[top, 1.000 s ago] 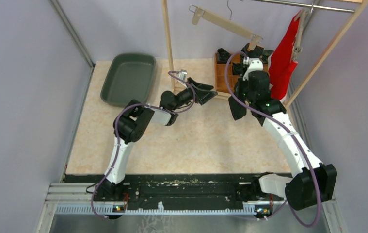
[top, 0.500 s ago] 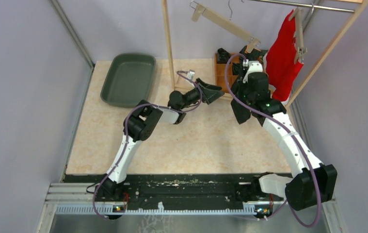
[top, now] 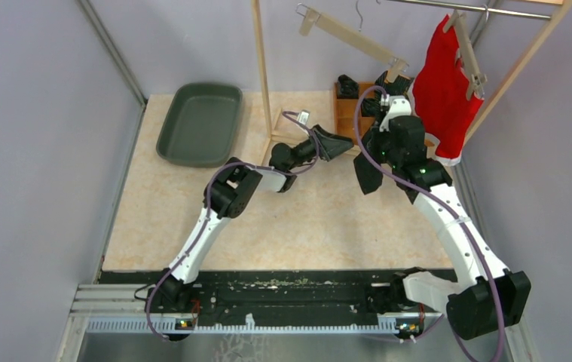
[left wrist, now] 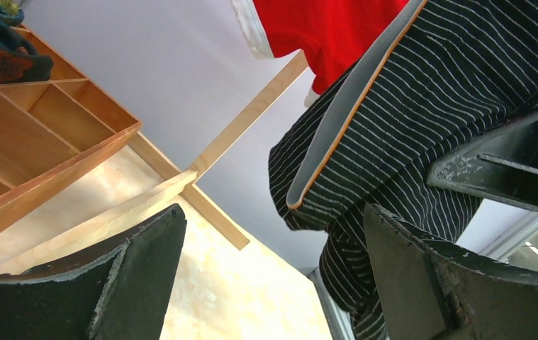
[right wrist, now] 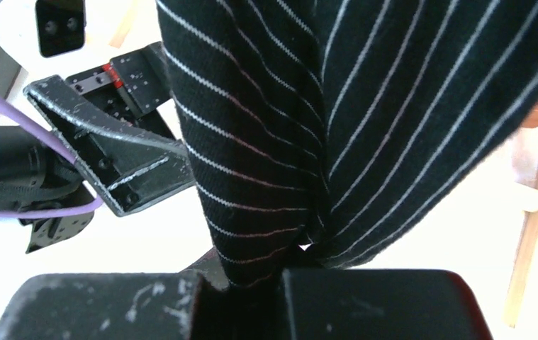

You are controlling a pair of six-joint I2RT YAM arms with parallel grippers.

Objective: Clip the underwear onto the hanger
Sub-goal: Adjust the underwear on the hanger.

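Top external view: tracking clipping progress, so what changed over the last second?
The left arm stretched forward and right, bringing the open left gripper nearer the striped underwear. The right arm shifted slightly right, and the red garment swung round and spread wider. Nothing was grasped or released: the right gripper stays shut on the underwear; hanger and tray unmoved.

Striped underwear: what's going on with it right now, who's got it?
The right gripper is shut on the black striped underwear, holding it up beside the rack. The left gripper is wide open, its jaws facing the hanging fabric without gripping it. The empty wooden hanger hangs above with nothing clipped to it yet; a red garment already hangs on another hanger.
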